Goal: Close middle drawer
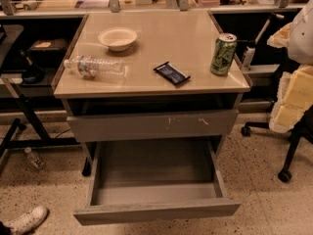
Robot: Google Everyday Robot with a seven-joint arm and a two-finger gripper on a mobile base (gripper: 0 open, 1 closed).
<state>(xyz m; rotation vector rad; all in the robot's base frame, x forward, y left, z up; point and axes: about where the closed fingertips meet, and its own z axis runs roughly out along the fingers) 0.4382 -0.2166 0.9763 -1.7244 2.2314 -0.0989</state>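
The middle drawer (156, 212) is a wide, shallow grey drawer. It stands pulled far out toward the camera below the table, and its grey inside (154, 168) is bare. Its plain flat front faces the lower edge of the view. Above it is the grey drawer front with pale scratch marks (151, 125), which is almost in under the tabletop. My right gripper is in view at the right edge. The white shape (303, 28) there is part of it.
On the tabletop (161, 43) are a white bowl (118, 37), a lying water bottle (95, 66), a dark packet (171, 73) and a green can (223, 54). A black chair base (288, 151) stands right. A small bottle (33, 158) and a shoe (27, 219) lie left.
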